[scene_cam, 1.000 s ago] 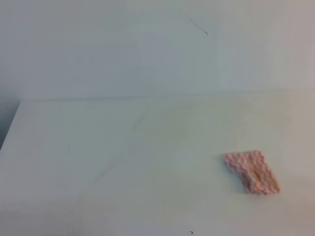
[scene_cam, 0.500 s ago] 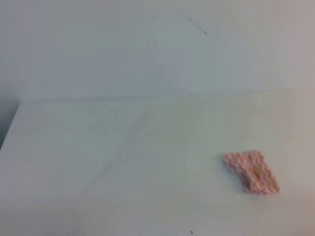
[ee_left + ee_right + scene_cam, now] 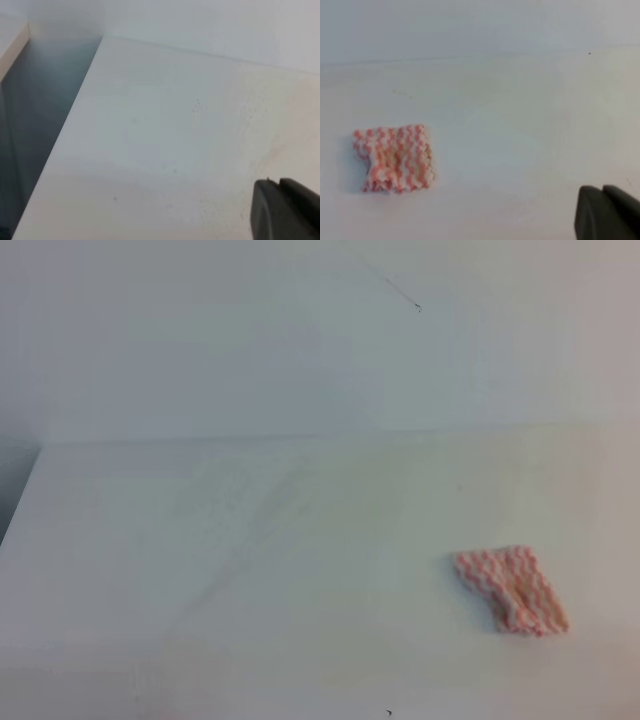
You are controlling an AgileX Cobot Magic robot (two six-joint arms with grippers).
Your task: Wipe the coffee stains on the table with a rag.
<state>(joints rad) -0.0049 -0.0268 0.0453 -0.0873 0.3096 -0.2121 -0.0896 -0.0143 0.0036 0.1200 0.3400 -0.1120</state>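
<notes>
**Rag Lay Free on the Table, No Stain in Sight**

The rag (image 3: 512, 589) lay flat on the table (image 3: 250, 570), with neither arm touching it. Taking the rag as the landmark: in the exterior high view the wall met the tabletop well behind it, the table's left edge was far off to its left, and the broad stretch of white between them held nothing but faint smudges. No tan puddle could be made out anywhere near the rag or beyond it; the coffee stains were either gone or too pale to tell in these washed-out views.

The cloth probably sat where it did because it had been set down loose and unheld, its job judged either done or not begun; the pictures did not settle which. It looked like a small folded rectangle of pink-and-white zigzag stripes, slightly rumpled, with one ragged, uneven edge and a soft crease down the middle.

In the right wrist view the rag (image 3: 394, 158) sat well to the left of the right gripper (image 3: 607, 212), of which only a dark corner showed; whether its jaws stood parted or closed, I could not tell. The left gripper (image 3: 285, 210) was likewise a mere dark corner over bare table, far from the rag, its state equally unreadable.
</notes>
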